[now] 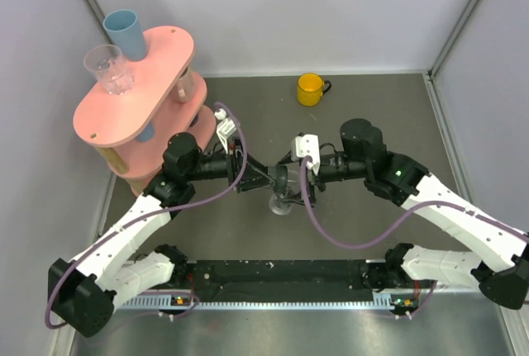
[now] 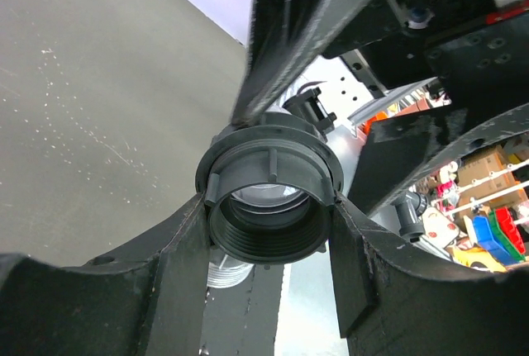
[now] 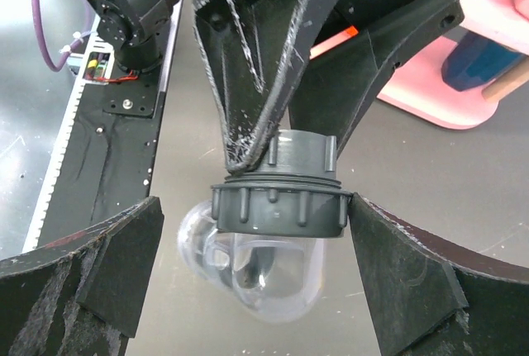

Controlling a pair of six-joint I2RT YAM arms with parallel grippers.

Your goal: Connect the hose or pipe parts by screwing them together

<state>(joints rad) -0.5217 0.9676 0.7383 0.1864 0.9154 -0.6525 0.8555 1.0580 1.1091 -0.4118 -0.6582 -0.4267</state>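
The pipe parts (image 1: 281, 199) are hanging in the air over the middle of the worktop (image 1: 364, 116), between the two arms. The left jaws are gripping the grey collar (image 3: 306, 151) from both sides. To the right of it the ribbed grey nut (image 3: 277, 207) is sitting, with the clear bend (image 3: 260, 269) pointing down from it. The right jaws are standing open around the nut and are holding nothing: one finger (image 3: 397, 273) is just beside or touching its edge, and the other finger (image 3: 107, 265) is apart from it. I am judging that the main risk is coming from the closing of the right jaws. If they are closing off-centre, the nearer finger is pushing the nut sideways first and tilting it against the collar, so the thread may be crossing and jamming. A second risk is coming from the turning. The left jaws are holding a round plastic part, and it may be slipping or rotating together with the nut, so nothing is tightening. If that grip is failing completely, the parts are dropping to the worktop and the clear bend may be rolling away. I cannot tell how far the thread is engaged.
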